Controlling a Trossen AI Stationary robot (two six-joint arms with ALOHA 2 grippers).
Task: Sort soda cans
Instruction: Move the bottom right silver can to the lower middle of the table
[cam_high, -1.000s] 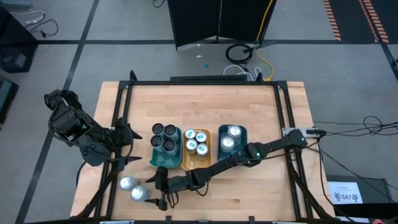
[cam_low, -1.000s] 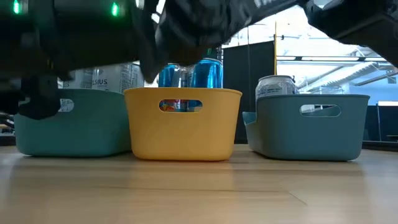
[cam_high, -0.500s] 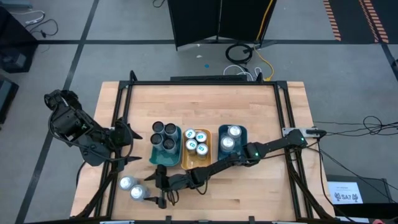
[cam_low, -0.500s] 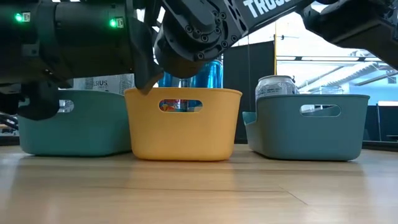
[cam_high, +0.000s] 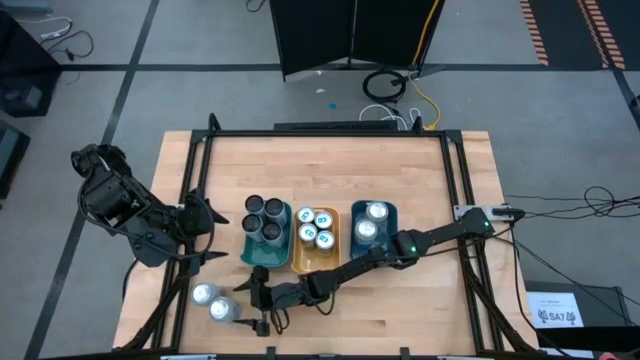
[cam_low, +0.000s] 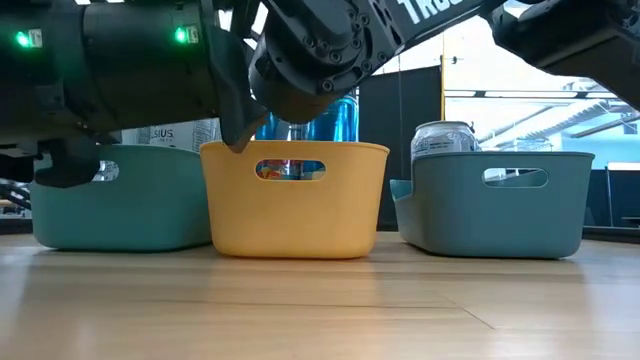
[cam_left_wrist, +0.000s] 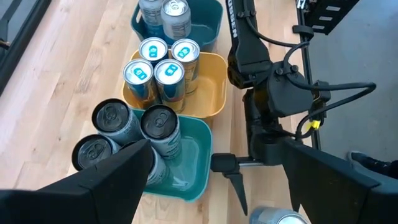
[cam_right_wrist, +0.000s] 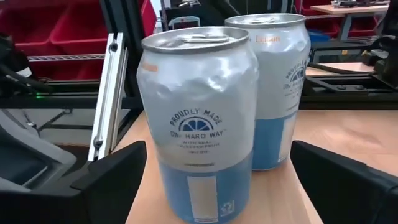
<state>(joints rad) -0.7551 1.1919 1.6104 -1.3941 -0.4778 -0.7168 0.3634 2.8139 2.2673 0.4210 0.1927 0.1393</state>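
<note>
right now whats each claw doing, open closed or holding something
Left claw: open, empty, left of the teal plastic tray.
Right claw: open, empty, fingers either side of the nearer silver-and-blue soda can.

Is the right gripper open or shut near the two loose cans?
Open. In the right wrist view the right gripper has its fingers spread wide on either side of the nearer silver-and-blue can, which stands upright, not yet held.

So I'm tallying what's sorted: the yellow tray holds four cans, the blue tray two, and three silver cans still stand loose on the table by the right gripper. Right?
Not quite: only two loose silver cans stand by the right gripper, as the high view shows. The yellow tray does hold four cans and the blue tray two.
</note>
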